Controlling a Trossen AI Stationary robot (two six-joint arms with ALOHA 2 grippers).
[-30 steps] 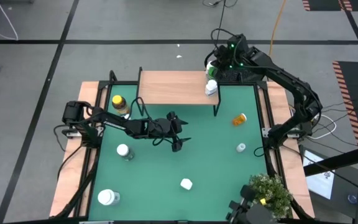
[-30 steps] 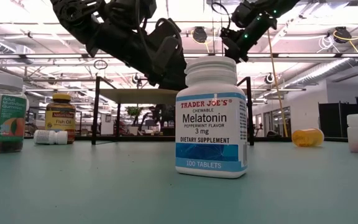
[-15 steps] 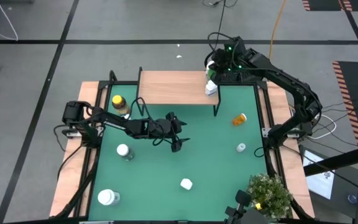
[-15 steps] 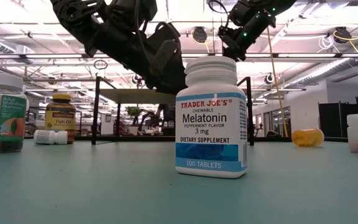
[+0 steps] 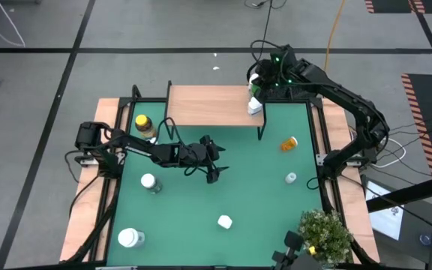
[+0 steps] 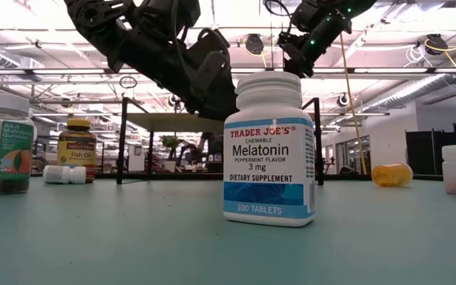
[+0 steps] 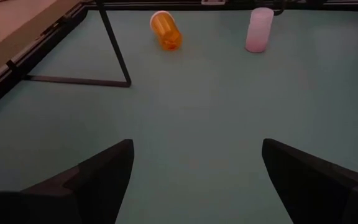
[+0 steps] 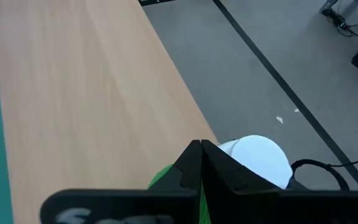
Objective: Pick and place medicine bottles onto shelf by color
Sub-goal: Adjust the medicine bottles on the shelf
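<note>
The shelf (image 5: 212,105), a light-wood board on black legs, stands at the table's far side. A white bottle (image 5: 254,106) stands on its right end. My right gripper (image 8: 201,163) hovers shut over that end, just above a green cap (image 8: 165,178) and a white cap (image 8: 258,159). My left gripper (image 7: 197,180) hangs open over the middle of the green mat (image 5: 253,195), with nothing between its fingers. Beyond it an amber bottle (image 7: 165,30) lies on its side and a small white bottle (image 7: 258,29) stands upright. My right gripper's shut fingertips (image 8: 191,158) stand right in front of the green cap and the white cap. They hide the place where they might meet, so I cannot tell whether they touch either cap.
A yellow-capped amber bottle (image 5: 144,124) stands left of the shelf. White-capped bottles stand at the mat's left (image 5: 149,182), near left corner (image 5: 130,238) and near middle (image 5: 224,222). A leafy plant (image 5: 325,232) fills the near right corner.
</note>
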